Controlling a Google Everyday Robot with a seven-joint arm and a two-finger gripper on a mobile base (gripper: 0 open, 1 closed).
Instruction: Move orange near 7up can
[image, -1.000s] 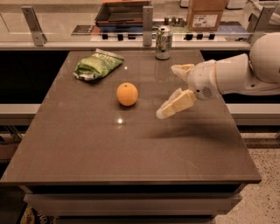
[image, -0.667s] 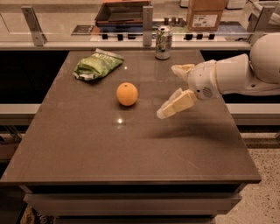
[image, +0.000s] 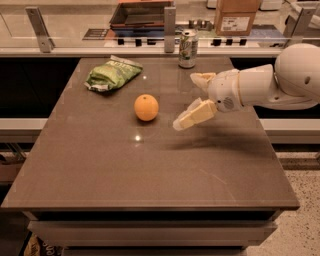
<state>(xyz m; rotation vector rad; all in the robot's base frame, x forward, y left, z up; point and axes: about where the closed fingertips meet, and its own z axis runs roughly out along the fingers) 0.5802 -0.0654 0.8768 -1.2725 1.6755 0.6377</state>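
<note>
**Orange (image: 146, 107) on a worktop (image: 150, 175), with a gripper (image: 184, 101) beside it**

The orange sits near the middle of the dark worktop, with bare surface all around it, widest toward the near edge. Just right of the orange, the gripper hovers without touching it, fingers spread wide and holding nothing. The 7up can (image: 188, 48) stands behind and right of the orange, at the far edge. A green bag (image: 112, 73) lies behind and left.

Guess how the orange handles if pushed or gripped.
Likely rolls: the orange is round, on a glossy table. Its smooth skin may slip in a pinch. The open gripper hovers to its right in view; a push from there would probably send it away from the 7up can.
</note>
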